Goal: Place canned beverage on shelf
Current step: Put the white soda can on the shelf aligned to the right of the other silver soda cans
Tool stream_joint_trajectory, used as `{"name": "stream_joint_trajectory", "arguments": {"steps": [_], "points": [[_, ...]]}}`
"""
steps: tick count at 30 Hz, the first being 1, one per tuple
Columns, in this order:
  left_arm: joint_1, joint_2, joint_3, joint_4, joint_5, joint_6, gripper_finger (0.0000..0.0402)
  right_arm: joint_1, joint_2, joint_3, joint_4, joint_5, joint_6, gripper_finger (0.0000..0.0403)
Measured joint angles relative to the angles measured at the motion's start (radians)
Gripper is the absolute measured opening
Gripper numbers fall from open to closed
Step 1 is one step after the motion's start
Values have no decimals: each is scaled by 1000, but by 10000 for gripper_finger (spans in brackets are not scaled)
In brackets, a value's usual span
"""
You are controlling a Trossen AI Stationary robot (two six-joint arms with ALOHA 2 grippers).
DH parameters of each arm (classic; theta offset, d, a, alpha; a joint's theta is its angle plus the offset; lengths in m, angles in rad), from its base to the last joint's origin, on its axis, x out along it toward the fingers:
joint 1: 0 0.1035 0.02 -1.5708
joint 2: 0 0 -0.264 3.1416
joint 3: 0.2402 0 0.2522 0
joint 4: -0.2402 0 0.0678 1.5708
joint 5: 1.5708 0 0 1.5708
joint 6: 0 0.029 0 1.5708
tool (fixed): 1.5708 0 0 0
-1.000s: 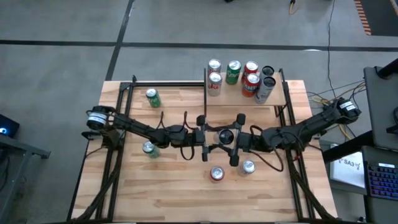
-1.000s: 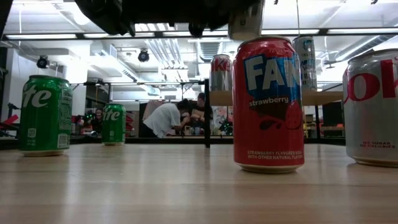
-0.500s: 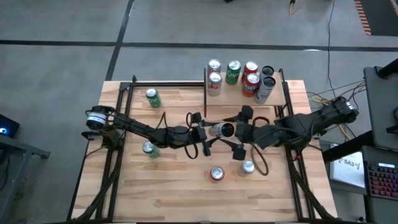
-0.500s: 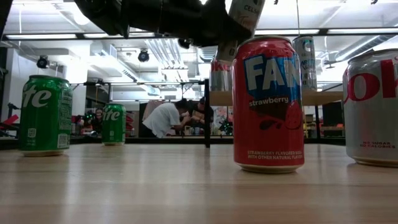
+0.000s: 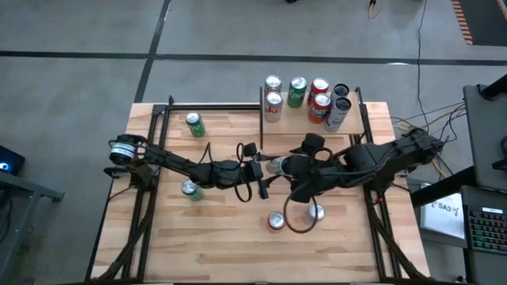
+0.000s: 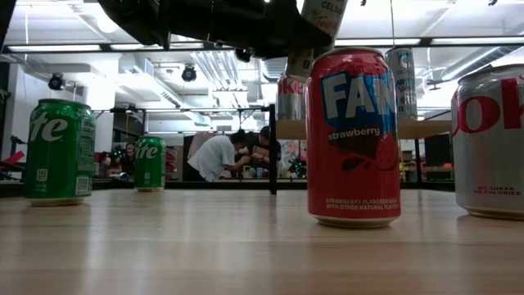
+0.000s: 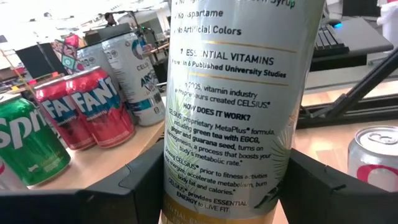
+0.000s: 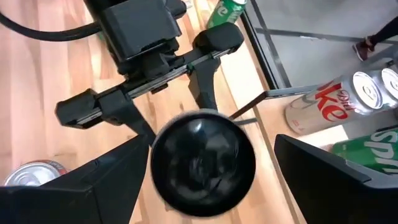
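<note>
A tall slim white Celsius can (image 7: 230,112) hangs above the table's middle, with my left gripper (image 5: 257,168) shut on it. The low view shows the can (image 6: 321,20) tilted, high above the tabletop. My right gripper (image 8: 205,193) is open above the can's dark round end (image 8: 202,163). Its fingers stand wide on either side and touch nothing. The shelf (image 5: 301,123), a small light wood board with black posts, is at the back, just right of the middle, and carries several cans. My left gripper pinches the can's side wall (image 7: 171,186) between its two fingers (image 7: 134,186). The fingers come level from the table's left and lie across the can. The can is lifted clear of the table, roughly upright and tilted.
Loose cans stand on the table: a green one (image 5: 194,124) at the far left, another green one (image 5: 190,190) by the left arm, a red Fanta (image 6: 352,135) and a silver one (image 5: 316,211) near the front. A black cable loop (image 5: 297,220) hangs under the right arm.
My right gripper has moved a little sideways and tipped, so it now looks slanting down on the can's end. My left gripper has turned at the wrist in place, and the can it holds has tilted and shifted slightly toward the table's left.
</note>
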Motion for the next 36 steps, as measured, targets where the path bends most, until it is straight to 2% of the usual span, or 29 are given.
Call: {"name": "stream_joint_trajectory", "arguments": {"steps": [4,9,12,36], "points": [[0,0,0,1,0,0,226,0,60,106,-82,-18,2,338],[-1,-1,0,7,0,0,226,-19,108,212,-152,-121,20,338],[-4,-4,0,11,-1,-3,226,-26,117,245,-193,-139,30,338],[-19,-7,21,24,2,-1,226,-52,142,219,-191,-158,6,330]]}}
